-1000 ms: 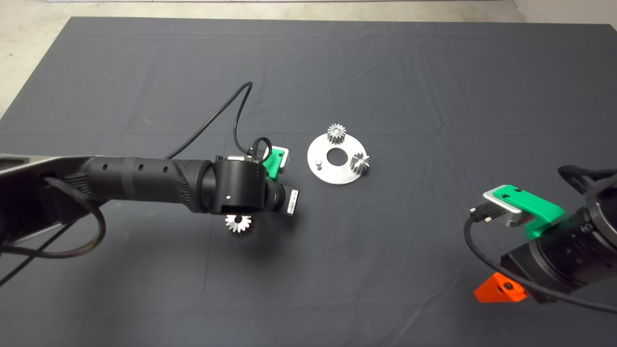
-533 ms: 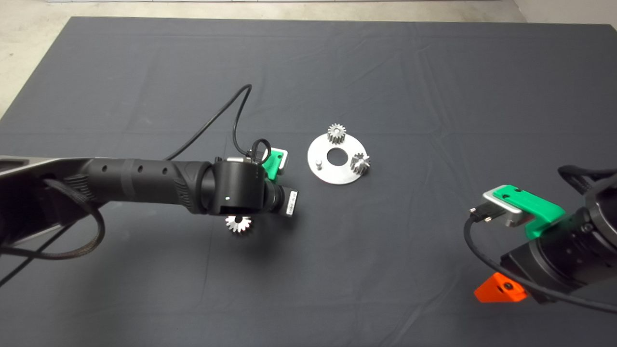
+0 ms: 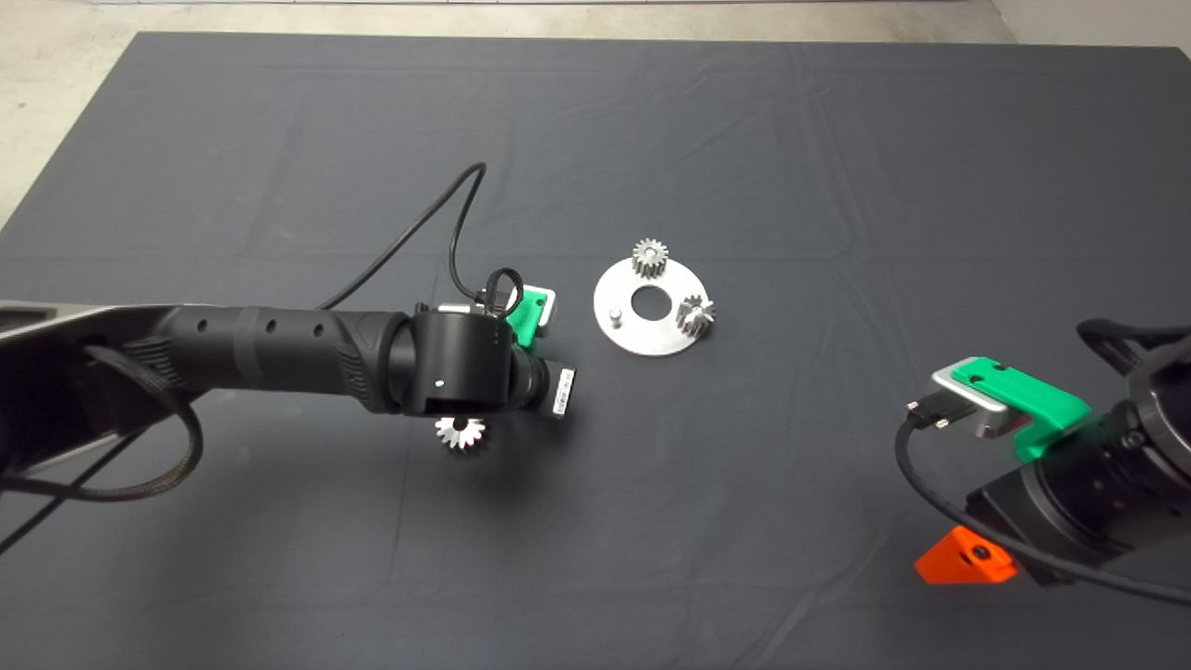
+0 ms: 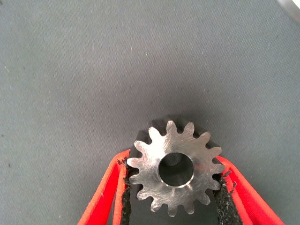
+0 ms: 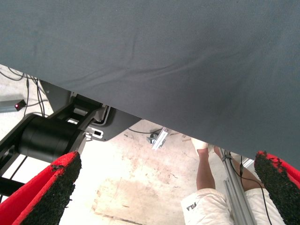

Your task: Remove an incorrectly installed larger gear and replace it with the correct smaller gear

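- Left gripper [image 4: 172, 190] is down on the dark grey cloth mat [image 3: 744, 140], a bit short of the round silver metal plate [image 3: 651, 342]. Its red fingers are closed in around the larger gear [image 4: 149, 165], a shiny silver metal piece with pointed, star-like teeth and a dark centre hole. The black pads [image 4: 125, 192] look like they're touching the tooth tips on both sides.
- That gear is lying flat, well clear of the plate. One small metal peg [image 3: 614, 313] stands bare there, next to two compact short-toothed silver gears [image 3: 649, 256].
- I can't spot a loose smaller gear anywhere.
- Handling guess: solid steel, so heavy for its size, totally rigid and pretty slick. The pads only catch tooth tips, so it could twist or pop out.
- I'd squeeze straight across the middle, keep it level and let the rubber sink between the teeth.
- Right gripper [image 5: 164, 187] is parked at the lower right edge, spread wide and holding nothing.
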Available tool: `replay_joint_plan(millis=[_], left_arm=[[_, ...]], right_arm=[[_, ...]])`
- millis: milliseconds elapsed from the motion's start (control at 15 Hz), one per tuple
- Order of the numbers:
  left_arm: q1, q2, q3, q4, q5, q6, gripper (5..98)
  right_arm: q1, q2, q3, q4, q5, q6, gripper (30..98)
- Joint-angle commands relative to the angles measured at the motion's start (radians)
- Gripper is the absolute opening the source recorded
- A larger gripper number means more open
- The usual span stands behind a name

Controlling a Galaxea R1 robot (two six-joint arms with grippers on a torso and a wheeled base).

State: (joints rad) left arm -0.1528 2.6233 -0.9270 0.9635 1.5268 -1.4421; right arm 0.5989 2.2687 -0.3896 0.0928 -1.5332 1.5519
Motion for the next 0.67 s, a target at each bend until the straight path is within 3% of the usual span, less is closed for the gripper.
replay_joint_plan(millis=[0, 400, 533, 600], left_arm=[[-0.011, 0.016, 0.007, 0.03, 0.018, 0.0, 36.5], [-0.026, 0.029, 0.041, 0.026, 0.027, -0.001, 33.7], [-0.106, 0.062, 0.023, -0.004, 0.029, -0.022, 33.6], [-0.138, 0.075, 0.003, -0.063, 0.033, -0.048, 33.6]], right_arm=[[0.024, -0.002, 0.0, 0.001, -0.125, -0.003, 97.6], [0.025, -0.002, 0.001, 0.001, -0.125, -0.003, 97.6], [0.025, -0.002, 0.002, 0.001, -0.125, -0.003, 97.6], [0.025, -0.003, 0.002, 0.002, -0.125, -0.003, 97.6]])
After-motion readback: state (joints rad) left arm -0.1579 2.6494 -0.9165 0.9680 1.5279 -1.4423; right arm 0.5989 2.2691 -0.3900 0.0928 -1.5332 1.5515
